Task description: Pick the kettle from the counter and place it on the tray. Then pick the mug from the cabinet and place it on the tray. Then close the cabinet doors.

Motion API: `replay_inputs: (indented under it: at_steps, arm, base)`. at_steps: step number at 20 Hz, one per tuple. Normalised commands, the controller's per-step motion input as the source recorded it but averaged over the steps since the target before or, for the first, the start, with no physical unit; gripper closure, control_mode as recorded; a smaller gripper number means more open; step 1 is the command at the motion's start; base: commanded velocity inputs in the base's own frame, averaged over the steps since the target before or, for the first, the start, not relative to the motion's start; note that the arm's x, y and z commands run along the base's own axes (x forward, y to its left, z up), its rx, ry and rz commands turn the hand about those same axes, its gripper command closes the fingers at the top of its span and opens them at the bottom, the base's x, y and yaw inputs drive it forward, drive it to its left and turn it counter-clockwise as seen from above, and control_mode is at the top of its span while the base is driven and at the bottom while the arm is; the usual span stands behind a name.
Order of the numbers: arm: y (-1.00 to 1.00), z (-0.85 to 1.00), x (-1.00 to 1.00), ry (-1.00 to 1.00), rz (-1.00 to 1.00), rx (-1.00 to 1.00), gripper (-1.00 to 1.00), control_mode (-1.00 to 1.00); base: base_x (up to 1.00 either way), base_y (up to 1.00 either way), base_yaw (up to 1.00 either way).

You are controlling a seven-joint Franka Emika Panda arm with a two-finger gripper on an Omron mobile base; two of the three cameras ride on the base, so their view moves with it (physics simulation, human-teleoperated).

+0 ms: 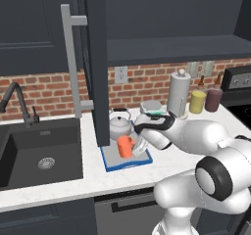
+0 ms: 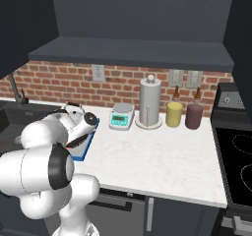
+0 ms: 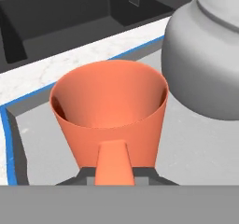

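The small plain orange cylindrical mug (image 3: 109,111) is held slightly tilted at the flat rectangular grey tray with a raised blue rim (image 1: 110,164), its open mouth up and its side handle turned toward the hand camera. The claw (image 3: 114,175) sits at that handle: in the hand view the dark tips lie on either side of the handle at the bottom, nearly closed and pinching it. In the left base view the hand reaches down to the mug from its right.

The squat round silver-grey metal kettle (image 1: 119,125) is on the tray, just beside the mug and behind it toward the brick wall; in the hand view its body rises at upper right, close to the mug rim, contact not resolvable.

The tray lies on the white marbled stone tabletop (image 2: 162,156), between the dark inset sink (image 1: 39,153) and the arm.

The tall dark navy panelled cabinet door with a long grey bar handle (image 1: 95,58) stands swung open above the tray's left edge. The dark inner shelf of the navy wall cabinet (image 2: 133,50) is exposed.
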Motion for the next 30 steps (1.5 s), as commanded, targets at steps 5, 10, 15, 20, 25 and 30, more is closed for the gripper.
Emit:
replay_inputs:
  at_steps: [5, 10, 15, 20, 25, 30]
  arm:
    - [0.00, -0.21, 0.13, 0.04, 0.01, 0.00, 1.00, -1.00]
    - [0.00, -0.28, 0.06, 0.06, 0.00, 0.00, 1.00, -1.00]
    - [0.00, -0.30, -0.04, 0.02, 0.00, 0.00, 1.00, -1.00]
    - [0.00, -0.22, -0.24, 0.00, 0.00, 0.00, 1.00, -1.00]
    - [0.00, -0.23, -0.33, 0.00, 0.00, 0.00, -1.00, -1.00]
    - [-0.01, 0.06, -0.06, 0.00, 0.00, 0.00, -1.00, -1.00]
  base:
    - [0.00, 0.00, 0.00]
    - [0.00, 0.00, 0.00]
    - [0.00, 0.00, 0.00]
    - [0.00, 0.00, 0.00]
    - [0.00, 0.00, 0.00]
    - [0.00, 0.00, 0.00]
